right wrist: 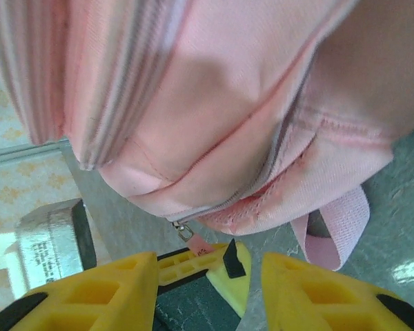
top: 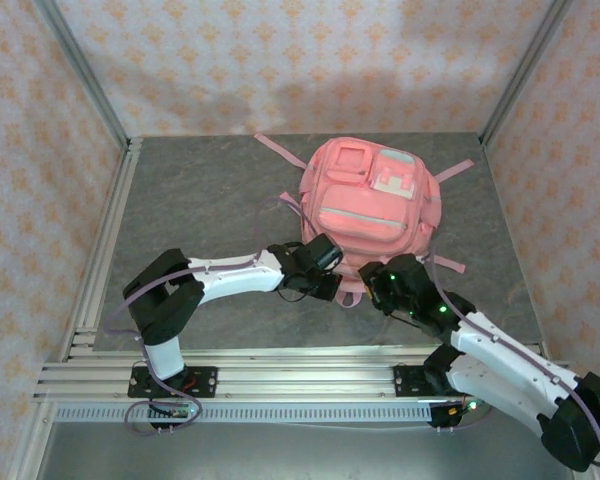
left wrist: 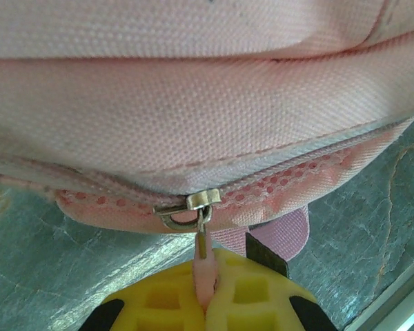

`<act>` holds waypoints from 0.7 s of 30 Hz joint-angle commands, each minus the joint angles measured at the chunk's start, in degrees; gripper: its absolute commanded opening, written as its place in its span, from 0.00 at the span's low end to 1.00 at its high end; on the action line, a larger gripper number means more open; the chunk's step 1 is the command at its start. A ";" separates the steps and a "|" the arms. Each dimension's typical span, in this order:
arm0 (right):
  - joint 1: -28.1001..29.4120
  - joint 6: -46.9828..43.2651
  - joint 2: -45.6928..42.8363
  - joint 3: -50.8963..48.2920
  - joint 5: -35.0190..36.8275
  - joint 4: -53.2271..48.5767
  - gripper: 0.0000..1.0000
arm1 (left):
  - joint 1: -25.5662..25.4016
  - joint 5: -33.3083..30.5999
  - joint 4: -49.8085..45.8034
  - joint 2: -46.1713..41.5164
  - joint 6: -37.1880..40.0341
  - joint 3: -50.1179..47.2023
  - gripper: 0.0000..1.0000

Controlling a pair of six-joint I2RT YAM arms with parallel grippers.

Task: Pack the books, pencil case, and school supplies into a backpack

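The left arm (top: 230,277) and right arm (top: 500,350) reach forward and inward. The left tool (left wrist: 205,289) is pinched tight on a zipper pull (left wrist: 204,270); the right tool (right wrist: 208,269) stands with fingers apart.

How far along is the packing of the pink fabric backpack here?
Looks nearly done: the zip seam of the pink fabric backpack looks closed up to its metal slider. In hand: the left gripper is shut on the pink pull tab, while the right gripper stands open just beside it. Left: letting go of the tab. What is inside cannot be seen.
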 commanded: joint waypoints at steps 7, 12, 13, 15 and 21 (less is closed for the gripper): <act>1.69 7.37 10.15 0.23 4.85 15.95 0.47 | -1.29 0.05 0.28 -1.68 -1.60 1.07 0.00; 2.34 8.32 13.65 1.44 7.36 15.72 0.47 | -1.32 -0.26 0.15 -1.76 -1.51 1.37 0.00; 2.43 8.87 14.18 1.16 7.67 15.81 0.47 | -1.28 -0.27 0.06 -1.75 -1.51 1.50 0.00; 2.44 9.91 15.58 0.44 8.79 16.25 0.46 | -1.32 -0.27 0.06 -1.82 -1.51 1.65 0.00; 2.44 8.71 20.63 0.64 11.40 17.30 0.16 | -1.33 -0.91 -0.44 -1.05 -1.34 2.28 0.00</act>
